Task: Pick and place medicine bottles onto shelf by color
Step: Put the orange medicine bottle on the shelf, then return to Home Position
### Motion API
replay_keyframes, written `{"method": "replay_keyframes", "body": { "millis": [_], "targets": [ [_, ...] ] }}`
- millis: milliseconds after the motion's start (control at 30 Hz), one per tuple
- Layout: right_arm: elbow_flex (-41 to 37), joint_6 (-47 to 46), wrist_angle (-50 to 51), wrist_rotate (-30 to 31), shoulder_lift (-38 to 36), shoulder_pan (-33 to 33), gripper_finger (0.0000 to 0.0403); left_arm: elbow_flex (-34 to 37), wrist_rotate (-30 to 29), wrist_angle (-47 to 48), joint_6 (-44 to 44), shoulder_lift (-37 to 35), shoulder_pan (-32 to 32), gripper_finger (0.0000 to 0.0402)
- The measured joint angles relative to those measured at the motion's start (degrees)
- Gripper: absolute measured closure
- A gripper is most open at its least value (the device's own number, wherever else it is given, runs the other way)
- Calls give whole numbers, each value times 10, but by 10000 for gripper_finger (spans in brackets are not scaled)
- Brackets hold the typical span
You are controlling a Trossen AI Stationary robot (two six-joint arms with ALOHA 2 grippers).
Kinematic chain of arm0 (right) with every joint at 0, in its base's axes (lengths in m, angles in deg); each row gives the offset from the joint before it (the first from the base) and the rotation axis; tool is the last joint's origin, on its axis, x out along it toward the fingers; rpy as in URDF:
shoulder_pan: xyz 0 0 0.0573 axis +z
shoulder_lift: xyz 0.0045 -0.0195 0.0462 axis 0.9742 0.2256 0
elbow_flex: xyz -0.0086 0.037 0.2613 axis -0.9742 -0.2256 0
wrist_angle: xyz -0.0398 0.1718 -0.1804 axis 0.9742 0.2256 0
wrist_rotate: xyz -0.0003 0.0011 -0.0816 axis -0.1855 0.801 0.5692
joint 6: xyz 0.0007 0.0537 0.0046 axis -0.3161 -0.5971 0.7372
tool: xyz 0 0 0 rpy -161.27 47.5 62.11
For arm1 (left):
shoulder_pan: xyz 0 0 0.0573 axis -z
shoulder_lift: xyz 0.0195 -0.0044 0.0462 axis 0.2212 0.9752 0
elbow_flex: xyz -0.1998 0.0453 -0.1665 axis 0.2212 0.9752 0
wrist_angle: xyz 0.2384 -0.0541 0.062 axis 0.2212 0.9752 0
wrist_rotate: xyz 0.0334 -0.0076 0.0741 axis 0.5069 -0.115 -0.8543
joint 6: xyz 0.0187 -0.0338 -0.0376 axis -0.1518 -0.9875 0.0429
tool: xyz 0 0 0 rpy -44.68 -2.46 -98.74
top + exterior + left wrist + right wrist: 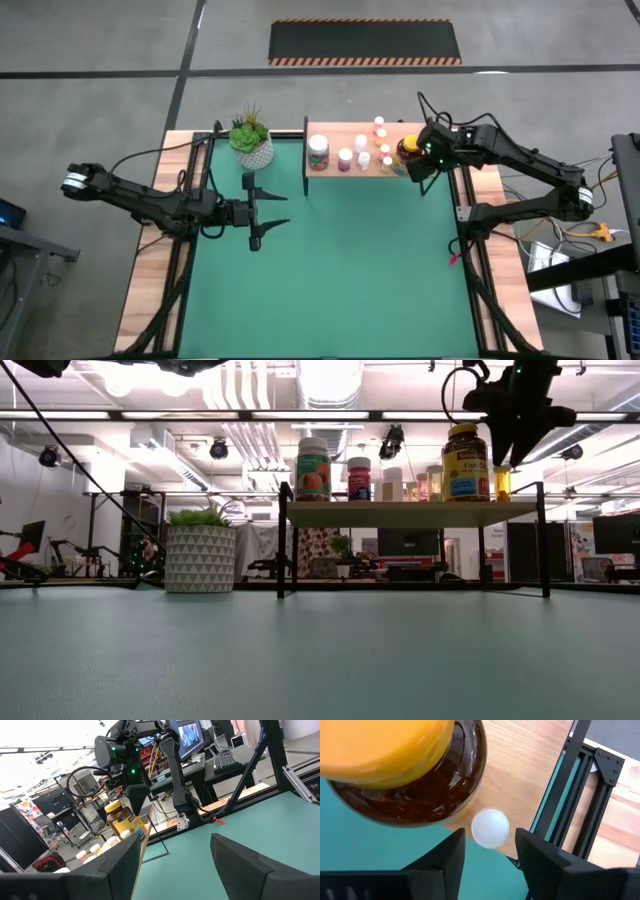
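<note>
The shelf stands at the table's far edge; it also shows in the low view. On it stand several bottles, among them an amber yellow-lidded jar near its right end. A small white-capped bottle stands beside that jar, at the shelf's near right corner. My right gripper is open just above this small bottle, one finger on either side of the cap. My left gripper is open and empty over the green mat, left of the middle.
A green plant in a white pot stands left of the shelf. A green-and-white bottle and a pink bottle stand on the shelf's left half. The green mat spreads in front of the shelf.
</note>
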Motion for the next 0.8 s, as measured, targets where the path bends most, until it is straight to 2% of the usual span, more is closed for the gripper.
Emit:
{"method": "replay_keyframes", "body": {
  "millis": [233,533,667,800],
  "targets": [
    [5,0,2,0,0,0,216,0,0,0,0,0,0,178],
    [71,10,56,-3,-5,5,235,0,0,0,0,0,0,178],
    [60,14,21,-4,-30,55,250,0,0,-1,0,0,0,178],
    [23,5,-60,6,-55,162,270,0,0,-1,0,0,0,178]
  ]
}}
